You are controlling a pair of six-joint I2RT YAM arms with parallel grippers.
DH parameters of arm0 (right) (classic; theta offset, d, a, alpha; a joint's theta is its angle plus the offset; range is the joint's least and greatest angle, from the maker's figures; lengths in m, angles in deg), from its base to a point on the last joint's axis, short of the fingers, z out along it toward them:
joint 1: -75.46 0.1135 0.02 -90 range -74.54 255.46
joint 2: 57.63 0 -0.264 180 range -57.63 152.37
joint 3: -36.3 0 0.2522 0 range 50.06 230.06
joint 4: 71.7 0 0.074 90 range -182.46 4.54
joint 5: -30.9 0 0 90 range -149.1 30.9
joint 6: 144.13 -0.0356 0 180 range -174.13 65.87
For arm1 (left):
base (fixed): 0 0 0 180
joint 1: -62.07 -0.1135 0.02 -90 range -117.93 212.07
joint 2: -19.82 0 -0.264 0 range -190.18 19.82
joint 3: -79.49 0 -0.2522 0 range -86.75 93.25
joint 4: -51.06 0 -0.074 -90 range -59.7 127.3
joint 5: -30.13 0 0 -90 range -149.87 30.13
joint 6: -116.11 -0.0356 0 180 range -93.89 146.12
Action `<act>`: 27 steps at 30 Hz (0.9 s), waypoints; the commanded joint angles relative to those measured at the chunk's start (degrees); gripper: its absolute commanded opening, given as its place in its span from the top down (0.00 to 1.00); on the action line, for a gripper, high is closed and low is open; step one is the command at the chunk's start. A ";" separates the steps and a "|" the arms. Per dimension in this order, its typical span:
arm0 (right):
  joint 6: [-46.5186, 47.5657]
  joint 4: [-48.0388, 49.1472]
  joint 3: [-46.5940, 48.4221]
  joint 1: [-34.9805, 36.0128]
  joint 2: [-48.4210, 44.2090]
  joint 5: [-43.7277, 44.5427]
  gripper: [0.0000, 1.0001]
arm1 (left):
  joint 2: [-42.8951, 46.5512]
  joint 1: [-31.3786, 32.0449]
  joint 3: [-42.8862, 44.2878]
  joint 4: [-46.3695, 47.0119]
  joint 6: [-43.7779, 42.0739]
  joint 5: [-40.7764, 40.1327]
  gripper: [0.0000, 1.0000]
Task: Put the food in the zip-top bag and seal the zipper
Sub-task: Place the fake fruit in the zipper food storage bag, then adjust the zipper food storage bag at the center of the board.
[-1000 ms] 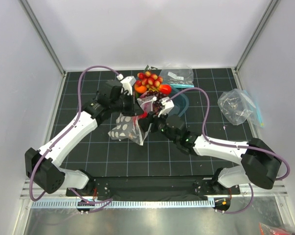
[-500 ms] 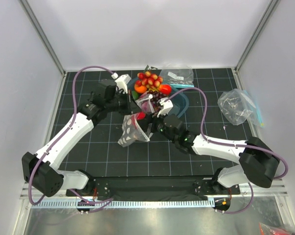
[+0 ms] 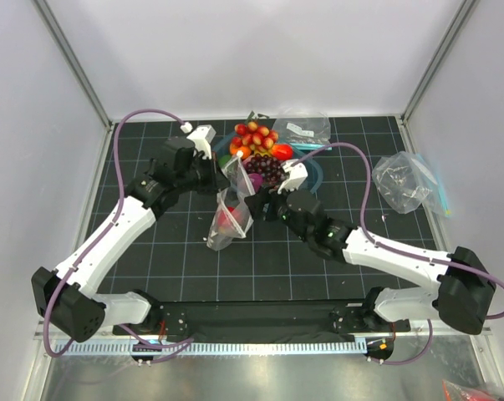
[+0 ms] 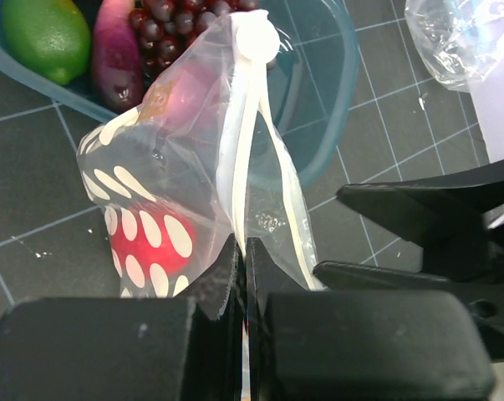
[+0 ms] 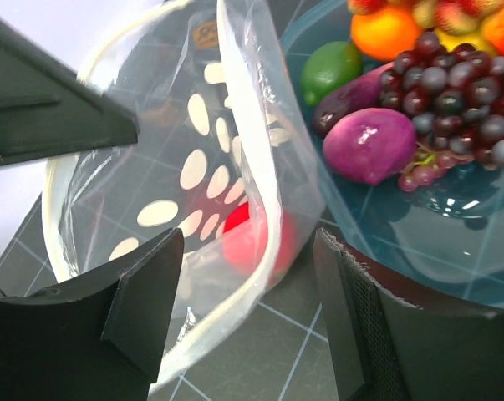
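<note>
Top: my left gripper (image 3: 221, 174) holds the clear, white-dotted zip-top bag (image 3: 217, 240) by its 12 o'clock rim. 1 red tomato (image 3: 229, 219) inside. Blue tray (image 3: 317, 177) at bag's 2 o'clock.
L wrist: fingers clamped on zipper (image 4: 239, 167).
R wrist: my right gripper (image 5: 247, 322) is spread, bag rim btw fingers. 1 onion (image 5: 369, 146) and 1 grape bunch (image 5: 452, 88) in tray.

We're counting one zip-top bag (image 3: 221, 232), one tomato (image 3: 229, 217), one grape bunch (image 5: 452, 92), one onion (image 5: 369, 144), one lime (image 5: 331, 68), one tray (image 5: 419, 238), two plain bags (image 3: 303, 127).

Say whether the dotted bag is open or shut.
Open: the bag gapes wide in the right wrist view, a tomato inside.
</note>
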 commanded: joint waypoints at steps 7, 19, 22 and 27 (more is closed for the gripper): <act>-2.61 -13.06 10.64 0.30 4.47 0.73 0.36 | 1.52 -0.36 0.67 0.49 -1.91 -1.30 1.00; -5.25 -25.53 16.87 0.56 9.92 2.83 0.52 | 1.43 -0.36 0.67 -0.04 -2.09 -2.97 1.00; -4.99 -29.31 18.98 0.73 11.32 2.66 0.65 | 0.99 -0.36 0.76 -0.39 -2.09 -3.41 1.00; -3.33 -30.63 22.50 1.17 11.77 2.75 0.93 | 0.99 -0.36 1.02 -1.44 -2.53 -6.48 1.00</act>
